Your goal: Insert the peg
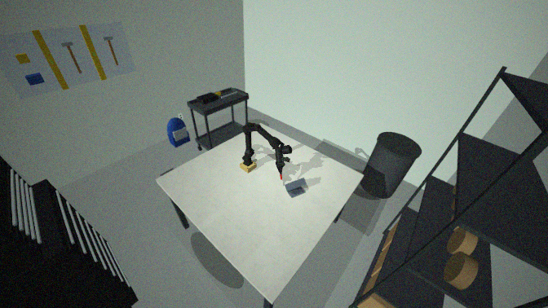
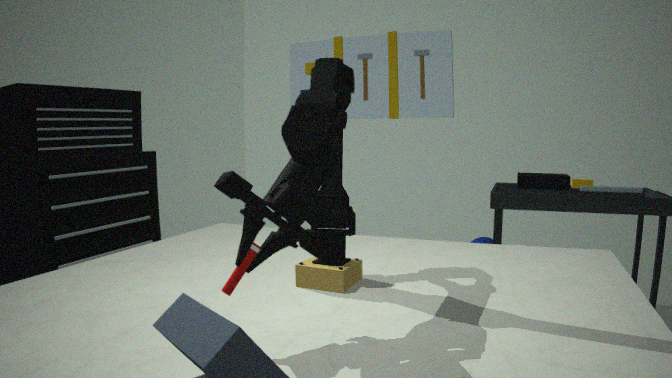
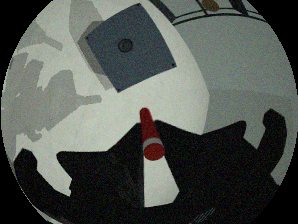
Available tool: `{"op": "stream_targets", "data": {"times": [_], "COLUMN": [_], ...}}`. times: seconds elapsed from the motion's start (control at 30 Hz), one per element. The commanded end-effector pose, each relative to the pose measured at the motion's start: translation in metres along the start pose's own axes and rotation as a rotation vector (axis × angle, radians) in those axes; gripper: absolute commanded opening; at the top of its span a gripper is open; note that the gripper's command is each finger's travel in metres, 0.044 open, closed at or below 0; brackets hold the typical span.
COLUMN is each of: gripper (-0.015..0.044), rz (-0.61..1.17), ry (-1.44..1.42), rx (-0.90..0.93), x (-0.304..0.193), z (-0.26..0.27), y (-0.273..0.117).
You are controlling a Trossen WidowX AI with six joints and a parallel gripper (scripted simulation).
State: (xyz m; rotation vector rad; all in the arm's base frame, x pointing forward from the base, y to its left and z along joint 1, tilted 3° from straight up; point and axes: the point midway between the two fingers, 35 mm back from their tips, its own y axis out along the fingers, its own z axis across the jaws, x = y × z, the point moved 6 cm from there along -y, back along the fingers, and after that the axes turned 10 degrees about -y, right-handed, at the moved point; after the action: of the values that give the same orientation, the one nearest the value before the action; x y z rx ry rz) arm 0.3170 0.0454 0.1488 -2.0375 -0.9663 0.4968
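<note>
My gripper point(image 1: 280, 173) point(image 2: 244, 266) point(image 3: 148, 125) is shut on the round red peg point(image 1: 281, 177) point(image 2: 237, 278) point(image 3: 146, 120). The peg has a pale band near its top end. It is tilted in the exterior view, its bottom end pointing down and left, in the air. The blue-grey sloped panel point(image 1: 300, 184) point(image 2: 196, 320) point(image 3: 150, 45) stands on the table, apart from the peg. Its round hole point(image 3: 125, 45) shows in the wrist view, above and left of the peg's far end. The hole is hidden in the exterior view.
The white table point(image 1: 236, 208) point(image 2: 100, 300) carries the arm's wooden base point(image 1: 247, 167) point(image 2: 327, 277) and the panel. The arm's shadow falls across the table beside the panel. A dark bin point(image 1: 387, 167), a shelf rack and a cart point(image 1: 218, 102) point(image 2: 575, 200) stand off the table.
</note>
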Motion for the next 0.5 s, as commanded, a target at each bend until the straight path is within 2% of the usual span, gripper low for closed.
{"op": "stream_targets", "data": {"times": [0.0,0.47], "gripper": [0.0,0.0], "rz": [-0.01,-0.047], "ry": [-0.032,-0.11], "rx": [-0.022,-0.081], "x": [0.004,0.018], "z": [0.004,0.014], "y": [-0.003,-0.012]}}
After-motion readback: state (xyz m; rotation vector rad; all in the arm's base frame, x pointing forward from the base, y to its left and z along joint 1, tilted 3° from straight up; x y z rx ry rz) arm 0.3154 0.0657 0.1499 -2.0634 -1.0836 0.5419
